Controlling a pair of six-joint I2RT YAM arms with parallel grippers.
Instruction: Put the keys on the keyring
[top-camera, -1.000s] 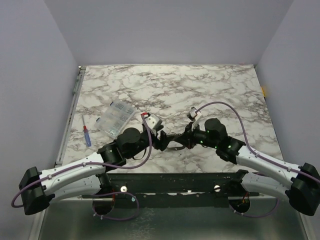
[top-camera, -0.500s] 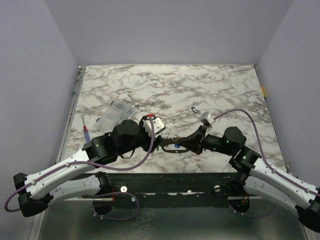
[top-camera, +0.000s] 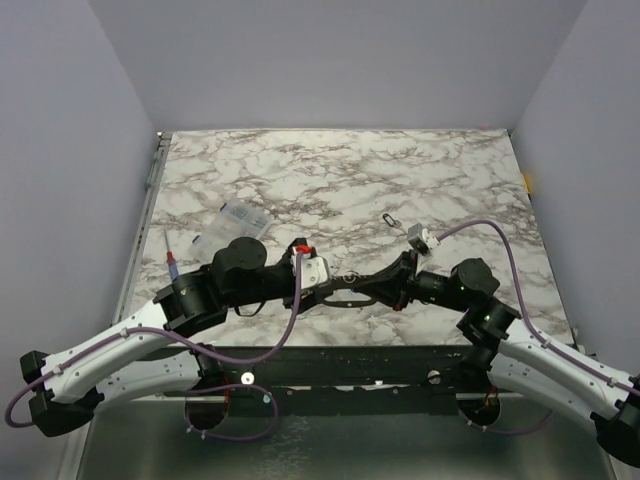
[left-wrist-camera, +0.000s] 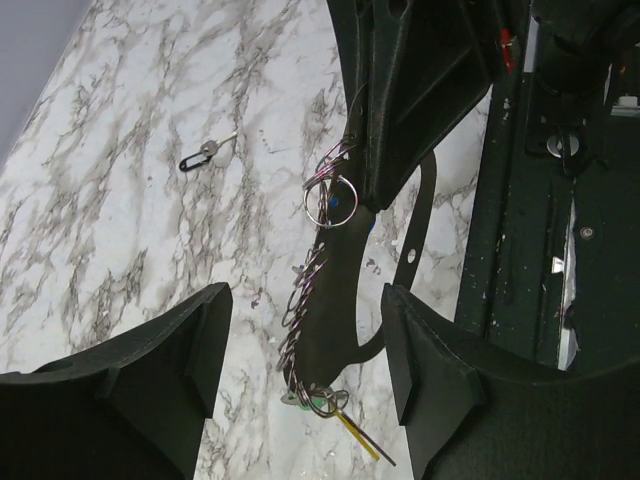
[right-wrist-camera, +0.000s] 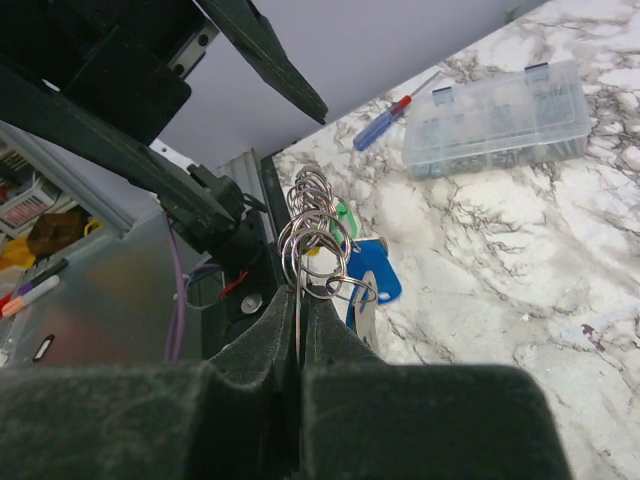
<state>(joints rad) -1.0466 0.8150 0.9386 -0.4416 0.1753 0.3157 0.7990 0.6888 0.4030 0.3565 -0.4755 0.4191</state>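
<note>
R tool (right-wrist-camera: 300, 305) pinches keyring (right-wrist-camera: 315, 232) tight, holding it up w/ keys (right-wrist-camera: 375, 272) dangling so open L tool (left-wrist-camera: 305, 300) can work.
</note>
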